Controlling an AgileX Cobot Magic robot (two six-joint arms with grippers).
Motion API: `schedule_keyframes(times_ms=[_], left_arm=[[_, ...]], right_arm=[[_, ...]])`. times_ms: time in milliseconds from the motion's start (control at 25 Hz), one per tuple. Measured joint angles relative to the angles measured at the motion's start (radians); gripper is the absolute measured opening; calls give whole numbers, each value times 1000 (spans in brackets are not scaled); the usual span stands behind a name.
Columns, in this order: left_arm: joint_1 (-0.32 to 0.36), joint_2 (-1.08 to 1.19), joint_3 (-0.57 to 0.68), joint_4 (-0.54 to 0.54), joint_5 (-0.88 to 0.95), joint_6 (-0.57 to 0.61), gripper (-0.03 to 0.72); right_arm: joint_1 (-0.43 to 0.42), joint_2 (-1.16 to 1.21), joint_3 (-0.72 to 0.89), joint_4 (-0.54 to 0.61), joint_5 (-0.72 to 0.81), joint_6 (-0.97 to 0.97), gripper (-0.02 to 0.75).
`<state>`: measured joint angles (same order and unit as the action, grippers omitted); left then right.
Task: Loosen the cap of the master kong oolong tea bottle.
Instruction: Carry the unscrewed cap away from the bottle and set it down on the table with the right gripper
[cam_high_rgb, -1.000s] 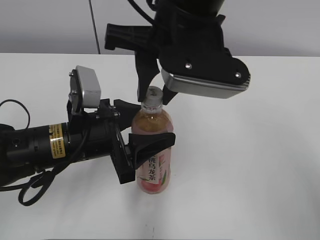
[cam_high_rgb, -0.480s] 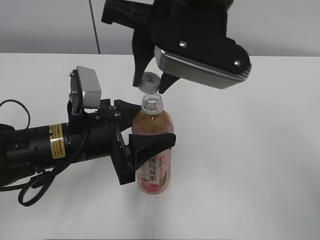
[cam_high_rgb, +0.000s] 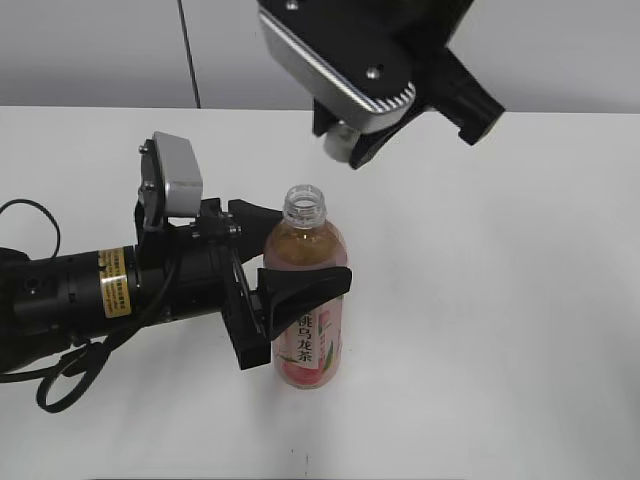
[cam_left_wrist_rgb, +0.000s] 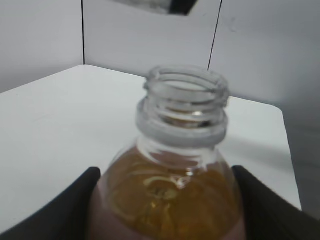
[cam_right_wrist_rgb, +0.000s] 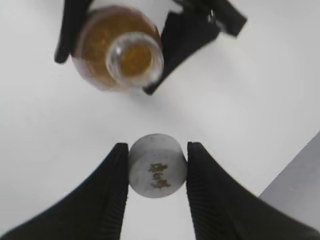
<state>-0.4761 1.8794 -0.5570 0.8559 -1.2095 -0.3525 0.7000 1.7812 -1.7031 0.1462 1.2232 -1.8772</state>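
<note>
While the left gripper (cam_high_rgb: 290, 290) clamps its jaws on the master kong oolong tea bottle (cam_high_rgb: 305, 300), upright and open-necked on the white desk (cam_high_rgb: 500, 300), the right gripper (cam_right_wrist_rgb: 157, 172) pinches the cap (cam_right_wrist_rgb: 157, 166) above and apart from it.

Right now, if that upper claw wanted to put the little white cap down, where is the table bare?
Bare white table lies right of the clear plastic tea bottle, in front too. Left is crowded: the black left gripper clamps it. The right gripper holds the white cap.
</note>
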Motion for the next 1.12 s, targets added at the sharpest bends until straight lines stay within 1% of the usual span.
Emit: schedule_keyframes(times_ms=[160, 440, 600, 680, 840, 960, 1000, 1120], left_arm=[[0, 0, 0, 0, 0, 0, 464], [0, 0, 0, 0, 0, 0, 464], [0, 0, 0, 0, 0, 0, 464], [0, 0, 0, 0, 0, 0, 464], [0, 0, 0, 0, 0, 0, 464], [0, 0, 0, 0, 0, 0, 464], [0, 0, 0, 0, 0, 0, 464], [0, 0, 0, 0, 0, 0, 464]], right_arm=[[-85, 0, 0, -49, 0, 265, 271], [-274, 1, 0, -44, 0, 750, 271], [-358, 1, 31, -43, -2, 919, 271], [-376, 0, 88, -46, -2, 960, 271], [-381, 1, 232, -56, -3, 1073, 271], [-384, 1, 335, -111, -4, 1200, 271], [-384, 1, 374, -125, -14, 1256, 271], [-384, 1, 479, -146, -132, 1411, 271]])
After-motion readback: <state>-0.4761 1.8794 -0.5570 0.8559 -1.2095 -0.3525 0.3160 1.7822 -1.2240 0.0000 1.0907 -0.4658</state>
